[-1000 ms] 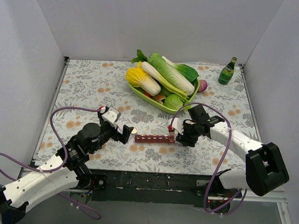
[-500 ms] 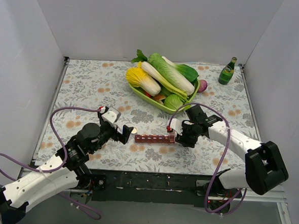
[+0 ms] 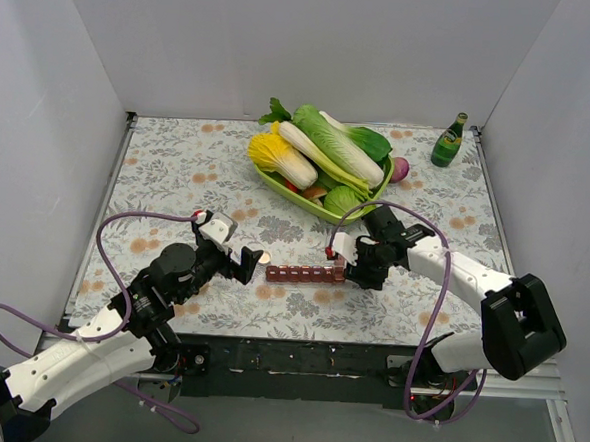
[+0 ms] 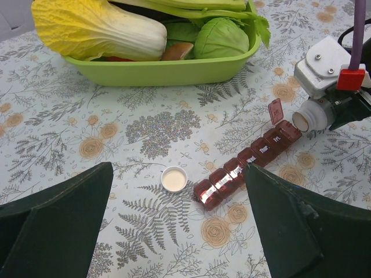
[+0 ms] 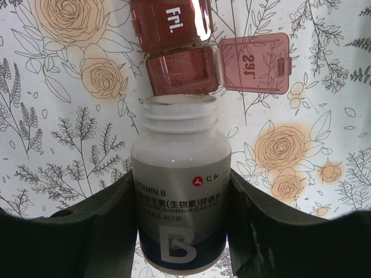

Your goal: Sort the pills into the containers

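Note:
The dark red pill organiser (image 3: pixel 306 274) lies across the table's front middle. Its lids show day labels in the left wrist view (image 4: pixel 246 163). Its end "Sat" compartment (image 5: pixel 181 70) stands open, lid flipped aside. My right gripper (image 5: pixel 181 200) is shut on a white vitamin B bottle (image 5: pixel 180 200) with no cap, tipped with its mouth at the open compartment. In the top view the right gripper (image 3: pixel 357 260) sits at the organiser's right end. My left gripper (image 3: pixel 244 262) is open and empty just left of the organiser. No pills show.
A white bottle cap (image 4: pixel 174 178) lies on the cloth left of the organiser. A green tray (image 3: pixel 295 190) of vegetables stands behind. A green glass bottle (image 3: pixel 447 140) stands at the back right corner.
The right gripper with the bottle has stayed at the organiser's right end. The left arm has barely moved.

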